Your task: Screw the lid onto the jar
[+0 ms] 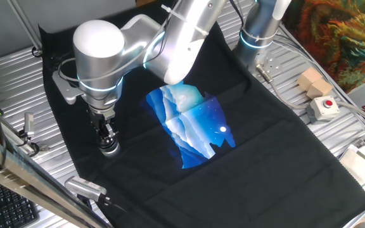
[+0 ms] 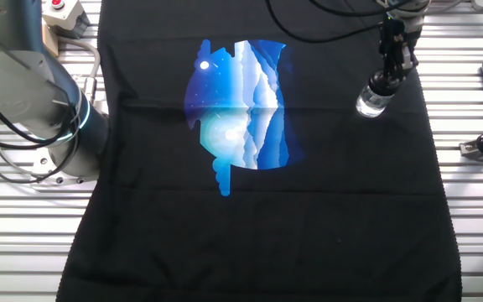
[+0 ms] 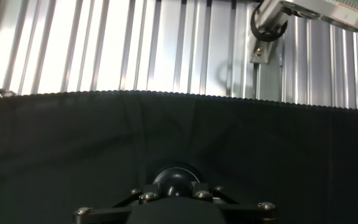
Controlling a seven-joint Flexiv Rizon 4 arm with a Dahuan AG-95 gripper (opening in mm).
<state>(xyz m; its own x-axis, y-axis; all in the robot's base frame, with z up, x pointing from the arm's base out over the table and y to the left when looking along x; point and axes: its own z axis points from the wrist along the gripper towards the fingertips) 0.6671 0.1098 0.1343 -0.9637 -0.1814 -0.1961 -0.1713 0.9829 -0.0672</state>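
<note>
Black cloth (image 2: 309,235) drapes the ribbed aluminium table (image 2: 476,210). Toward 2 o'clock above it, the gripper (image 2: 378,85) clamps the dark round lid (image 3: 176,179) atop the clear glass jar (image 2: 371,103); fingertips mostly hidden.

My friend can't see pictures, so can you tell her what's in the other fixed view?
The robot's pincer holds a small shiny glass jar by its lid above a black cloth. In the middle of the cloth is a bright blue mountain picture, and the cloth lies on a ribbed metal table.
</note>
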